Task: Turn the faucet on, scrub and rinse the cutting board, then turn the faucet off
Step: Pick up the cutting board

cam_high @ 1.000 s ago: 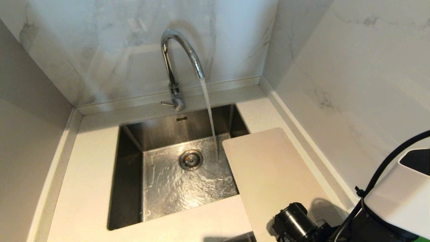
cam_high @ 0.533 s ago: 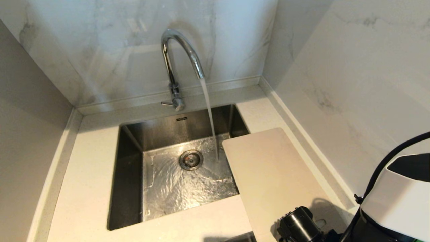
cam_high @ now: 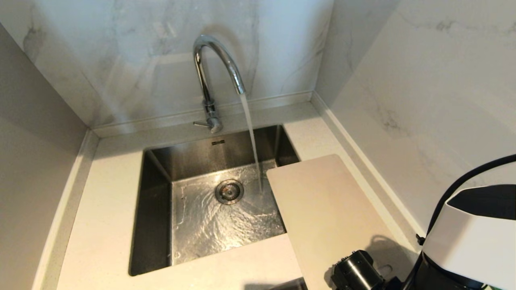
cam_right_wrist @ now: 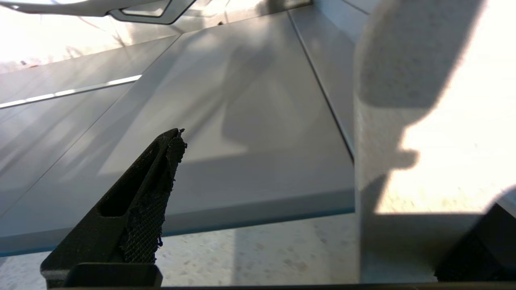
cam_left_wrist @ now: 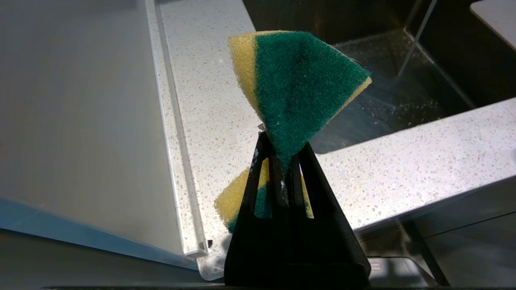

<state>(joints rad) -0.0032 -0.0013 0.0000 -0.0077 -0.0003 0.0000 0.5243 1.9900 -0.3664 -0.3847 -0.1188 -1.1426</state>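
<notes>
Pale speckled countertop wrapped by marble-look walls at the back and right. Steel sink sunk into it, floor rippling with water around a round drain. Cutting board, pale beige, lying flat on the counter at the sink's right edge, its far left corner jutting a little over the basin; handle cutout near the short end closest to the robot. Right arm, white-shelled with a black cable, low at the right of the head view, a black cylindrical part over the board's near end. Faucet, chrome gooseneck, standing behind the sink at the back edge, running, stream falling from the arched spout onto the sink floor just right of the drain and just left of the board's overhanging corner; thin side lever sticking out to the left at the base. Left gripper outside the head view, seen only from its own wrist, hanging over the counter's front left corner, fingers clenched tight on a green and yellow sponge, pinched so it fans out above and below the grip. Right gripper spread wide with nothing between the fingers, close to the board's near end at the counter's front edge, one finger dark at each side of its wrist view.
</notes>
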